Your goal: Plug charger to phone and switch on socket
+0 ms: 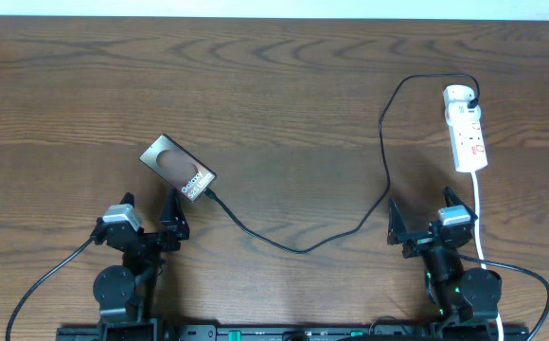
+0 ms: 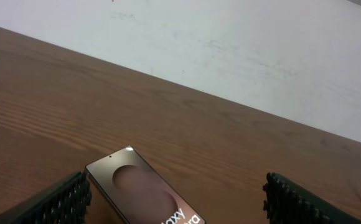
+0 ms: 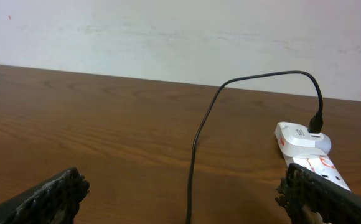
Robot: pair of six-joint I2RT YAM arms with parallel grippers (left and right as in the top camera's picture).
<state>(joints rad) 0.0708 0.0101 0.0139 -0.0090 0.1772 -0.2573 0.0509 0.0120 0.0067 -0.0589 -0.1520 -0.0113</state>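
A brown wood-grain tabletop (image 1: 274, 85) is seen, its far edge met by a plain white wall (image 2: 230, 43). The phone (image 1: 177, 168) is laid flat and askew at centre-left, well in from every edge and just beyond the left end effector (image 1: 151, 208), whose fingers are held wide apart with nothing between them. The charger (image 1: 303, 248) is run as a thin black line from the phone's near short end, sagging toward the front edge, then rising and looping to its round white adapter (image 1: 459, 96), which is seated on the far end of the socket (image 1: 469, 137). Whether the plug tip is fully seated in the phone cannot be told. The socket is laid lengthwise near the right side, beyond the right end effector (image 1: 424, 210), likewise spread wide and holding nothing; its white cord (image 1: 478, 213) is led past that arm. A broad stretch of open wood is left between phone and socket, crossed only by the cable.
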